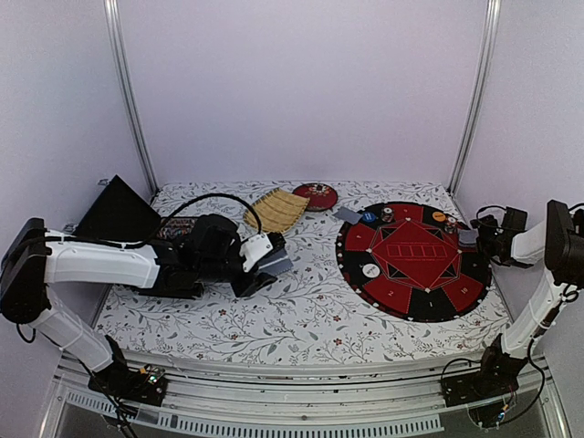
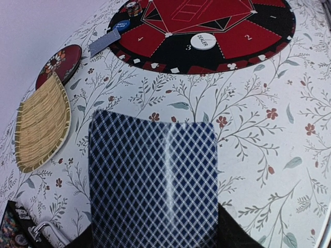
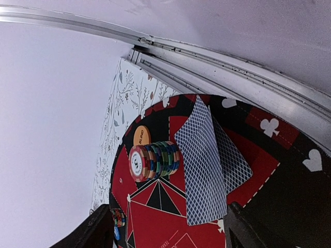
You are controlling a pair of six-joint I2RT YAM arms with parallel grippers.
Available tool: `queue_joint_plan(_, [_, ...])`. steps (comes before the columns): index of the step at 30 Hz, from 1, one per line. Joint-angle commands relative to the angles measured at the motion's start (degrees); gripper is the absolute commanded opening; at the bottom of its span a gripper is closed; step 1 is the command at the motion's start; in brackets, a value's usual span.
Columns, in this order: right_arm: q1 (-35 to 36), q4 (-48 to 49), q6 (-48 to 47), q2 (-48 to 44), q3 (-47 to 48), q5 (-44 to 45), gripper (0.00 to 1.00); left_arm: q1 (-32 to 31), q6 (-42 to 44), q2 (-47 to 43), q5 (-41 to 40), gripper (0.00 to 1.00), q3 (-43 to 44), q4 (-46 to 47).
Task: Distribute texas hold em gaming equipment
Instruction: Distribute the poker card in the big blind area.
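My left gripper [image 1: 266,266] is shut on the blue-diamond-backed card deck [image 2: 155,181], held low over the floral cloth left of the round red-and-black poker mat [image 1: 415,301]. The white dealer button [image 2: 202,41] lies on the mat's near-left part. At the mat's far left are one face-down card [image 2: 104,42], a blue chip [image 2: 122,26] and a small chip stack [image 2: 133,8]. My right gripper [image 3: 165,238] stands open at the mat's right edge. Two face-down cards [image 3: 207,165] lie on the mat ahead of it, beside a mixed-colour chip stack [image 3: 152,160] and an orange blind chip [image 3: 141,136].
A woven bamboo tray [image 1: 276,210] and a round red dish [image 1: 315,194] sit at the back middle of the table. A black angled object [image 1: 117,212] stands at the back left. Metal frame posts rise at both back corners.
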Motion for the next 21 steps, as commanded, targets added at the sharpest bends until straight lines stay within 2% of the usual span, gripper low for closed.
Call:
queue_joint_plan(1, [-0.32, -1.17, -0.48, 0.82, 1.4, -2.31, 0.76, 0.74, -0.21, -2.44, -0.52, 0.55, -1.31, 0.75])
queue_joint_plan(6, [-0.38, -1.2, -0.66, 2.93, 2.86, -3.75, 0.77, 0.76, -0.43, -3.79, -0.89, 0.55, -2.26, 0.66])
queue_joint_plan(15, [-1.11, -2.12, -0.12, 1.79, 1.72, -0.78, 0.79, 0.74, -0.64, -4.58, -1.31, 0.55, -2.82, 0.53])
queue_joint_plan(21, [-1.15, -4.89, -3.04, -0.41, 1.79, 0.15, 0.85, 0.72, -0.57, -4.49, -1.27, 0.55, -2.86, 0.64])
